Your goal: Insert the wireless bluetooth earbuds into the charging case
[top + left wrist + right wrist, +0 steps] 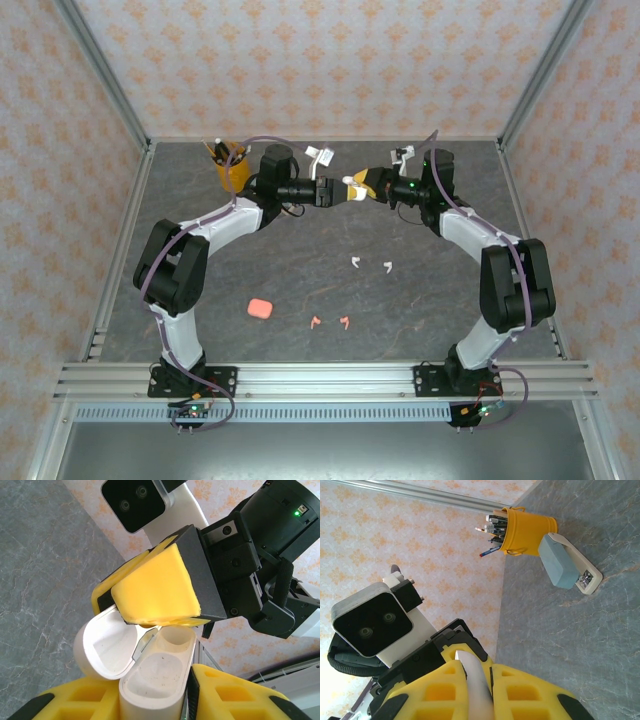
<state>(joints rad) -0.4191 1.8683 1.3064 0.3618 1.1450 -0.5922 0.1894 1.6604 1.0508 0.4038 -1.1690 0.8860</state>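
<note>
Jaws of the left gripper [155, 702] are pressed onto the body of the white charging case [157, 677], holding it up off the table [440, 300] with its mouth open. Jaws of the right gripper [472, 682] pinch a thin white edge that I take to be the lid [102, 647], which stands open on its hinge. The inside of the case looks bare, so the step in hand seems to be opening and readying it, with no earbud loaded yet. Next, I judge, the right gripper must release the lid and go down for an earbud, a tiny stemmed piece. That calls for a fine pinch and the stem turned to suit its socket, while the left holds the case steady

The white earbuds [356, 263] lie on the table well nearer the arm bases than the case, well apart from both grippers. The pink earbuds [316, 321] lie farther from the case again, and a pink case [260, 308] farther off to its left. A yellow pen cup [230, 165] stands left of the case at the back, and a stapler [567, 567] lies nearer the case on that side
</note>
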